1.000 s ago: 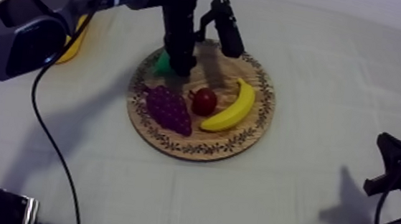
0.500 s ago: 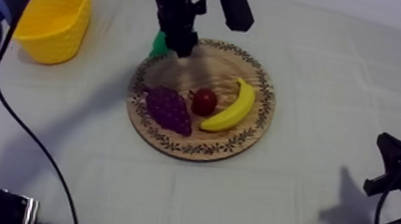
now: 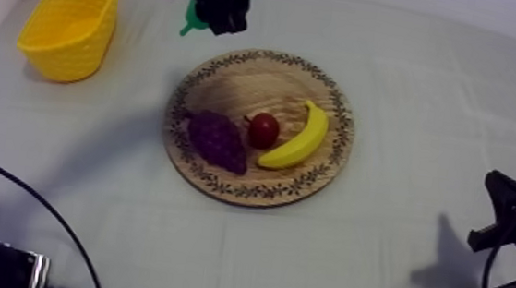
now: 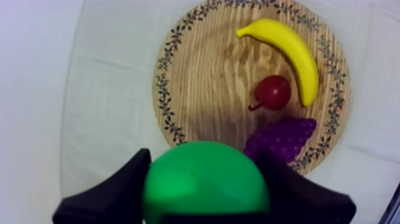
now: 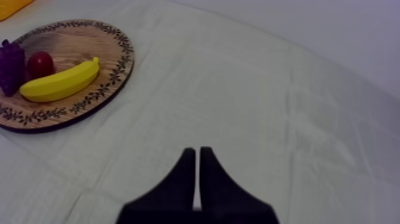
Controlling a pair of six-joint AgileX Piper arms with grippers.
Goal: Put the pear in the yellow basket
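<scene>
Top view: showed the pear (image 3: 194, 23) clamped in the left jaws, off the wooden board (image 3: 259, 86), just past its far rim and well apart from the yellow basket (image 3: 66, 26); grapes (image 3: 216, 139), small red fruit (image 3: 263, 130) and banana (image 3: 297, 139) lying on the board.

Left wrist view: gripped the pear across its broad green body, one jaw at each side.

Right wrist view: held the right jaws together on nothing, low over the bare surface (image 5: 250, 89).

Risked a slip off the smooth rounded body in transit; risked tipping the light basket if brought in too low.
</scene>
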